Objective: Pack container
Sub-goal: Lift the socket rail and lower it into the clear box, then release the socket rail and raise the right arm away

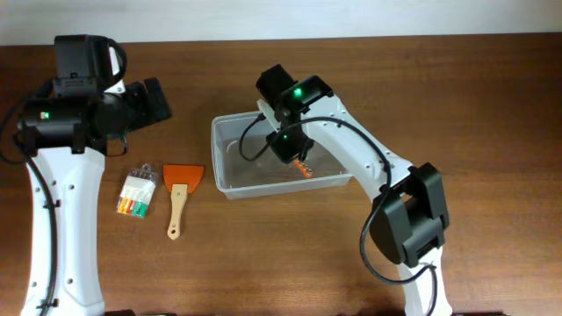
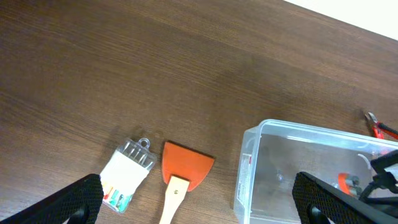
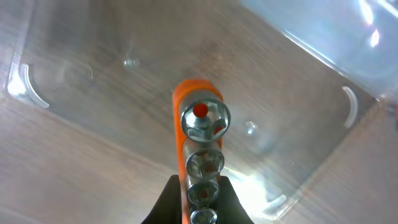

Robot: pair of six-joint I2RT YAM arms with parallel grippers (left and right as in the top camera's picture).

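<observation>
**Socket rail held inside the clear bin, left arm idle with fingers apart**

On the left of the dark brown wooden table point(image 1: 492, 88), the left gripper point(image 1: 154, 98) hangs above bare wood, well apart from everything lying there. In the left wrist view its two black fingers point(image 2: 84, 198) stand spread wide at the lower corners, with nothing between them but the table and the things on it.

Below that arm in the overhead view lies a small clear plastic case point(image 1: 137, 191) with yellow, orange and green pieces inside it. Just beside it, to the right, is a flat scraper with an orange trapezoid blade and a pale wooden handle point(image 1: 179, 198), blade toward the far edge. The two lie close together but apart.

Right of the scraper, near the middle of the table, stands the container point(image 1: 220, 145), a clear, colourless rectangular plastic bin with rounded corners and a rim, upright and open.

The right gripper point(image 1: 294, 151) reaches down into the container from above. In the right wrist view its fingers point(image 3: 163, 204) are pressed against both sides of an orange plastic rail carrying a row of shiny metal sockets point(image 3: 199, 124), pinching it at one end. The socket rail sticks out sideways from the fingers, roughly level over the container floor, in the right half near the front wall. Whether its tip touches the floor cannot be told.
</observation>
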